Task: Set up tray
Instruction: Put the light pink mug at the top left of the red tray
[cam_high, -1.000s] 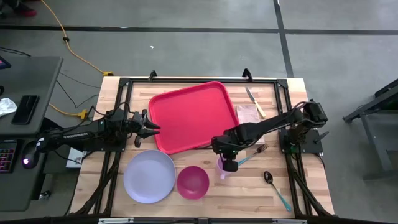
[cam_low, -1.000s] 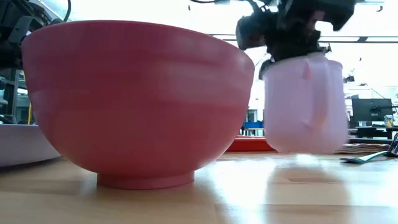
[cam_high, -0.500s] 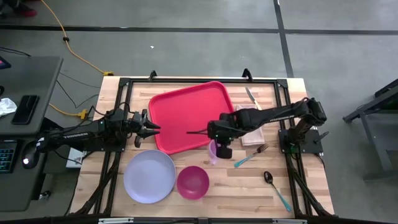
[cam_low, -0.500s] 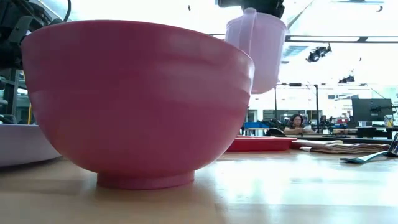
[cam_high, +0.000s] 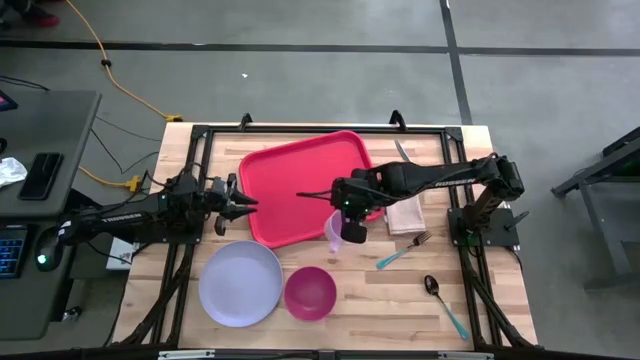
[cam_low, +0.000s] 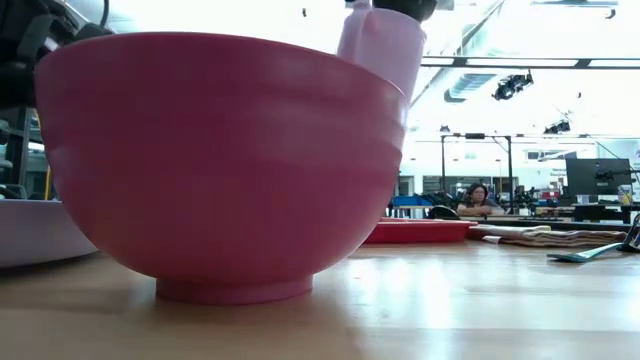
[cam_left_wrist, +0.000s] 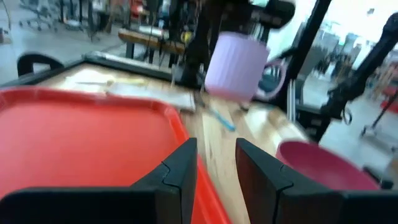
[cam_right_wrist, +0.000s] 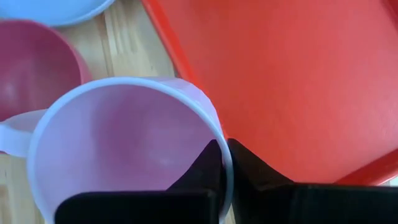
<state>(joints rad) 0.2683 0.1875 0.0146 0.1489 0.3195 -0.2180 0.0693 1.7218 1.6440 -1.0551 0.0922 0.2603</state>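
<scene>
We note a wooden worktop (cam_high: 300, 330). On it: red tray (cam_high: 300, 185) toward 12 o'clock; lavender plate (cam_high: 240, 284) at 7; pink bowl (cam_high: 310, 292) at 6; napkin (cam_high: 405, 215), knife (cam_high: 410, 165) and fork (cam_high: 402, 252) at 3; spoon (cam_high: 443, 303) at 4.

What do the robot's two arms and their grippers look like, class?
Both arms are dark and slender with jointed links, and pale lettering runs along each forearm. The left gripper and right gripper each end in two flat, dark, wedge-shaped fingers.
</scene>
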